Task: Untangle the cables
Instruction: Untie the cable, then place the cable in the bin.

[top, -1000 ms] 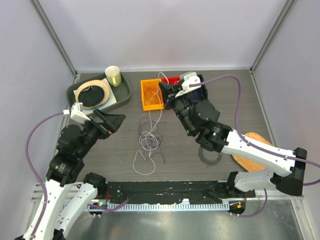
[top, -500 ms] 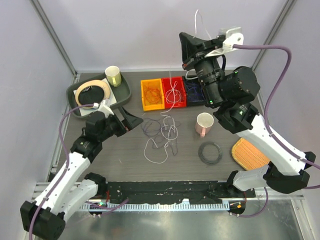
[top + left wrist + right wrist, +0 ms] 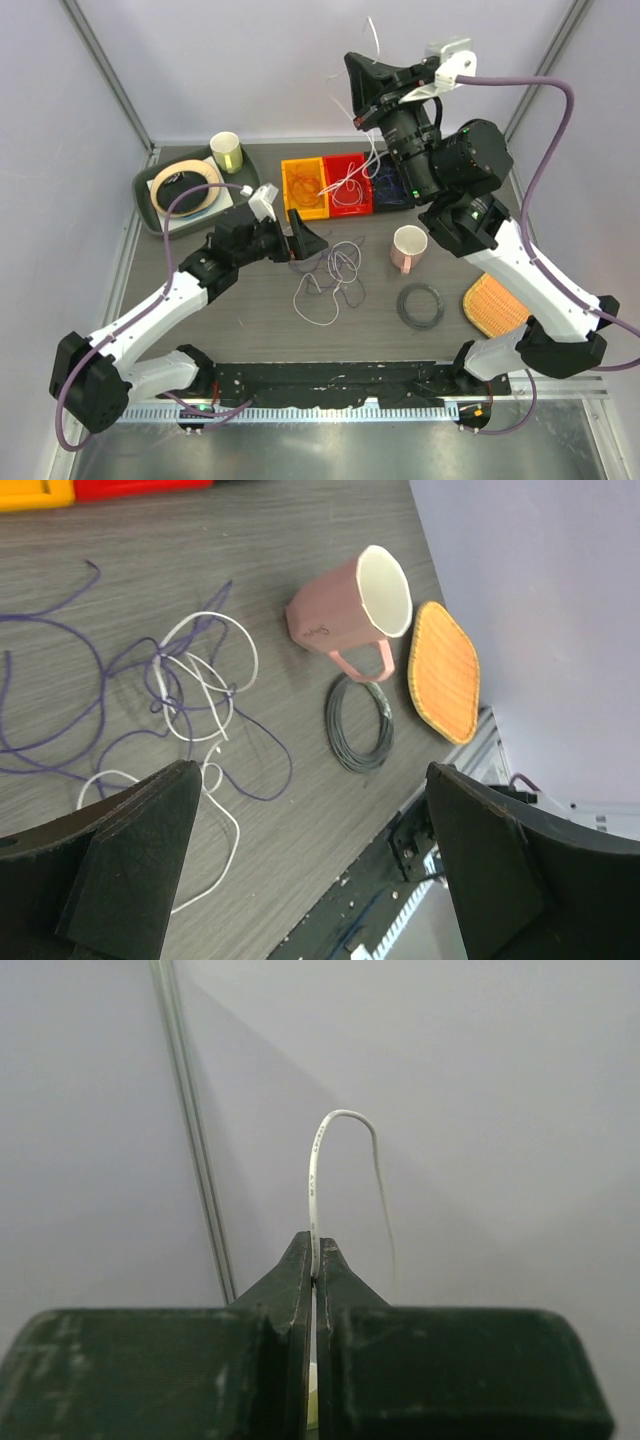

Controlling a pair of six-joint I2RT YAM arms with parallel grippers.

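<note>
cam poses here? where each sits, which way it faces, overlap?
Top: above and behind, looking down on the table; left arm and right arm show.
Left wrist: over the table, facing cables, mug, coil, mat; open left gripper frames it.
Right wrist: high up, facing the wall; shut right gripper pinches white cable.
Shared: top and left wrist see cables, mug, coil, mat.
</note>
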